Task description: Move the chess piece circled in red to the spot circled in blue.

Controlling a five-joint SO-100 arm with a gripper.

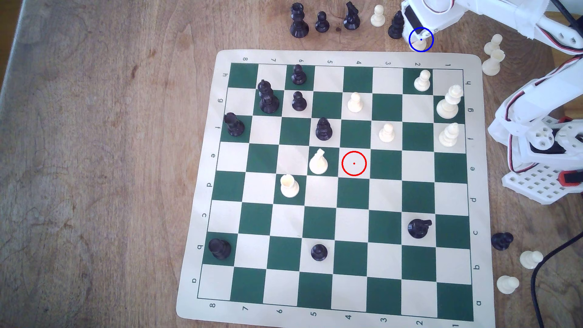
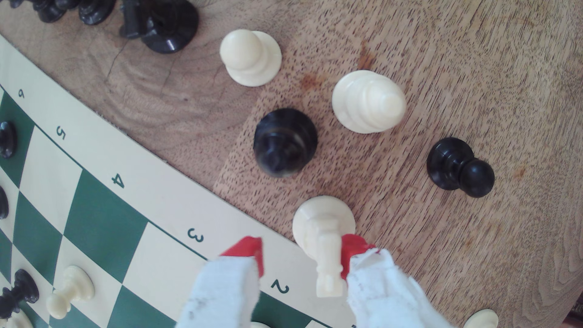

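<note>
The cream-white chess piece [image 1: 421, 45] stands upright on the brown wood just past the board's edge by file 2, inside the blue ring [image 1: 409, 37]. In the wrist view the cream-white piece [image 2: 325, 233] shows a wide round base and a slim stem. My gripper [image 2: 299, 255] is open around it. One red-tipped finger [image 2: 353, 252] lies against the stem, and the other finger [image 2: 246, 252] stands well apart from it. In the exterior view my gripper [image 1: 422, 30] hangs right over the ring. The red ring [image 1: 354, 163] encloses a bare white square.
Captured pieces crowd the wood nearby: a black piece [image 2: 285, 142], a white piece [image 2: 367, 101], a white pawn [image 2: 249, 56] and a black pawn [image 2: 459, 167]. The chessboard [image 1: 347, 56] holds several black and white pieces. More white pawns [image 1: 493, 56] stand near the arm.
</note>
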